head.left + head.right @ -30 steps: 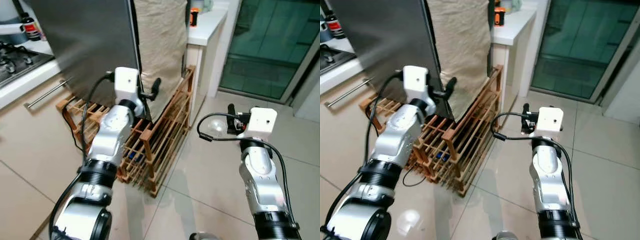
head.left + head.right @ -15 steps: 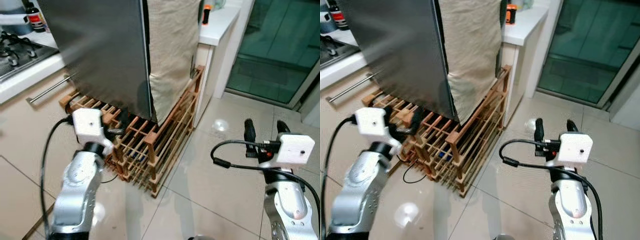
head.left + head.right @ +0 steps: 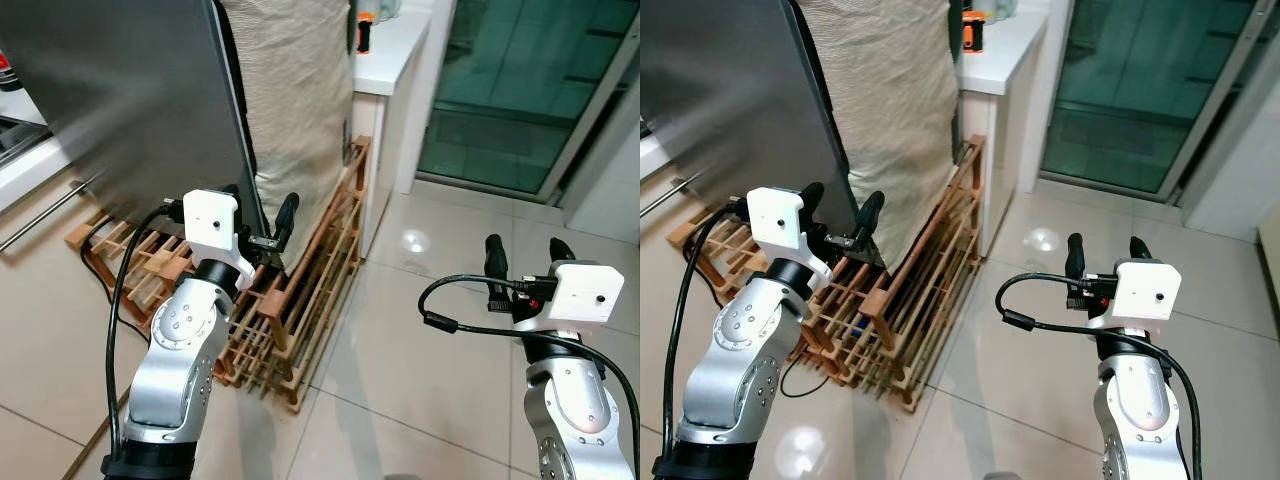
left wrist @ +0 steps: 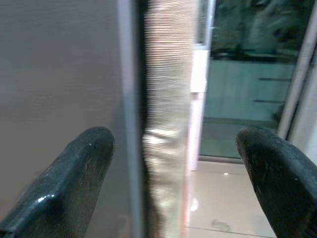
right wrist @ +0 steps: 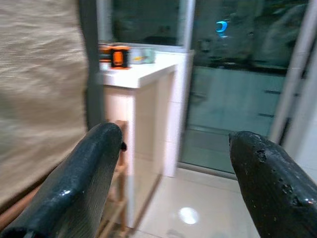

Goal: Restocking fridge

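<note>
The grey steel fridge door (image 3: 120, 90) stands at the left, and a beige cloth (image 3: 295, 90) hangs just behind its right edge. My left gripper (image 3: 262, 215) is open at that edge, low on the door. In the left wrist view the door's edge (image 4: 130, 99) runs between the two fingers (image 4: 84, 158), nearer one of them. My right gripper (image 3: 524, 255) is open and holds nothing. It hovers over the tiled floor at the right, pointing toward the white counter (image 5: 143, 74).
A low wooden slatted rack (image 3: 300, 290) sits on the floor under the door and cloth. The white counter (image 3: 395, 40) carries an orange item (image 3: 364, 25). Dark glass sliding doors (image 3: 520, 90) close the back right. A cabinet handle (image 3: 40, 215) is at the far left.
The whole view has shifted. My left gripper has moved a little near the door's edge. The right gripper stays open over the floor.
</note>
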You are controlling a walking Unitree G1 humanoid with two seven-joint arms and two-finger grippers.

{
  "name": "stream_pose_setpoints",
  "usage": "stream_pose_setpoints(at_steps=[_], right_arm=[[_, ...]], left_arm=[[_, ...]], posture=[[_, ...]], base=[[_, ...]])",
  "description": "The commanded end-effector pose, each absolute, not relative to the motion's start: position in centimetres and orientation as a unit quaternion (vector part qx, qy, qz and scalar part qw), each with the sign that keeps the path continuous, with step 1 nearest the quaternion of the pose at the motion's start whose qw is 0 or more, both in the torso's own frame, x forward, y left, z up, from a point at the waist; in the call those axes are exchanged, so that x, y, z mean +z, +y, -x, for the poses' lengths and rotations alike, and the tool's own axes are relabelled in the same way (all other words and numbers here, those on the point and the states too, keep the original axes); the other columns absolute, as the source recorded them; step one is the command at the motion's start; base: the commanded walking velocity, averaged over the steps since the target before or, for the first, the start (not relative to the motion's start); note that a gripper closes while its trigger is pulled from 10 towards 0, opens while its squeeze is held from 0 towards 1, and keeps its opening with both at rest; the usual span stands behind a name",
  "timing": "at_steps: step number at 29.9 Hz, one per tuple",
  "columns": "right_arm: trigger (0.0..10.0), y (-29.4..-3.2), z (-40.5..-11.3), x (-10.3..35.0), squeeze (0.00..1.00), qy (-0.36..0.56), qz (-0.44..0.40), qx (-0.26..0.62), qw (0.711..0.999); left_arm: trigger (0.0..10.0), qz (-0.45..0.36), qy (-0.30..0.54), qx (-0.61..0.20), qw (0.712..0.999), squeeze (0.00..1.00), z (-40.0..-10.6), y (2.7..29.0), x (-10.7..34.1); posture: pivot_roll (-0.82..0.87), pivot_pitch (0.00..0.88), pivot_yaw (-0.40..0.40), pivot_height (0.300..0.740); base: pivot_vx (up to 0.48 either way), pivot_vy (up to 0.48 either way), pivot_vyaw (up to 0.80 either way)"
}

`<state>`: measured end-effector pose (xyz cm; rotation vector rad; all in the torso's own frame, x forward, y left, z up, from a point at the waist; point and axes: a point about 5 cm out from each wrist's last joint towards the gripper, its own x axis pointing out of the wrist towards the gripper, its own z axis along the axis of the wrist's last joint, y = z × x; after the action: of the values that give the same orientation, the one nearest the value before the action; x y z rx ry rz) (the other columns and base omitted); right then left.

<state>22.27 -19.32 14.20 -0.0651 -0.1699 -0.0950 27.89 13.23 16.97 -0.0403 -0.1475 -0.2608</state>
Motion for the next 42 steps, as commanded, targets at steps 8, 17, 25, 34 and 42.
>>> stream_pose_setpoints(at_steps=[8, 17, 25, 34, 42], right_arm=[[10.0, -19.1, -22.4, 14.3, 0.0, -0.084, 0.027, -0.042, 0.995], [10.0, -19.1, -22.4, 14.3, 0.0, -0.084, 0.027, -0.042, 0.995], [10.0, -19.1, -24.2, 13.9, 0.0, -0.066, 0.023, -0.031, 0.997], [10.0, -19.3, -24.7, 13.7, 0.0, -0.062, 0.025, -0.039, 0.997], [10.0, -19.2, -24.8, 13.5, 0.0, -0.057, 0.028, -0.039, 0.997]], left_arm=[[10.0, 0.014, -0.07, -0.123, 0.99, 0.0, -27.9, 13.6, 17.0], [10.0, 0.014, -0.07, -0.123, 0.99, 0.0, -27.9, 13.6, 17.0], [10.0, 0.09, -0.013, -0.215, 0.972, 0.0, -30.5, 10.0, 18.3], [10.0, 0.068, -0.017, -0.223, 0.972, 0.0, -29.7, 11.2, 17.7], [10.0, 0.072, -0.022, -0.233, 0.969, 0.0, -29.0, 11.6, 17.3]], posture=[[-0.19, 0.0, 0.052, 0.74], [-0.19, 0.0, 0.052, 0.74], [-0.21, 0.0, 0.067, 0.74], [-0.2, 0.0, 0.067, 0.74], [-0.19, 0.0, 0.064, 0.74]], base=[[0.45, 0.0, 0.0], [0.45, 0.0, 0.0], [0.112, 0.0, 0.0], [0.0, 0.0, 0.0], [0.0, 0.0, 0.0]])
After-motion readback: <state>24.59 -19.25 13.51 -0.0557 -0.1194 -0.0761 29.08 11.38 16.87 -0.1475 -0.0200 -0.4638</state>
